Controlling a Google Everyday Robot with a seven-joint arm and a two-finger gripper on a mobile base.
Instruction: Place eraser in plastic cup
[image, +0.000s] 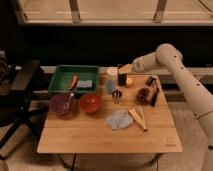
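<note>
Under my gripper (124, 71) hangs the eraser (121, 79), 1 black block standing on end. Its long axis runs up and down, with the top end clamped between my fingers and the bottom end pointing at the table (100, 137). I cannot tell whether that lower end touches the wood. It is in no cup.

I count 3 cups. 1 cream cup (112, 72) sits just beside the gripper on the tray side, the plastic cup (110, 86) is just below that and nearer the camera than the eraser, and 1 metal cup (116, 95) is nearer the camera again. Past the cups from my gripper lie 1 green tray (60, 80) and 2 bowls (62, 103), both reddish. 1 pine cone (143, 94) is on the gripper's other side and 1 grey cloth (119, 119) lies toward the camera.

My arm (185, 85) climbs from the picture's lower edge to a high bent elbow, then the forearm runs roughly level along the table's back edge to the gripper
</note>
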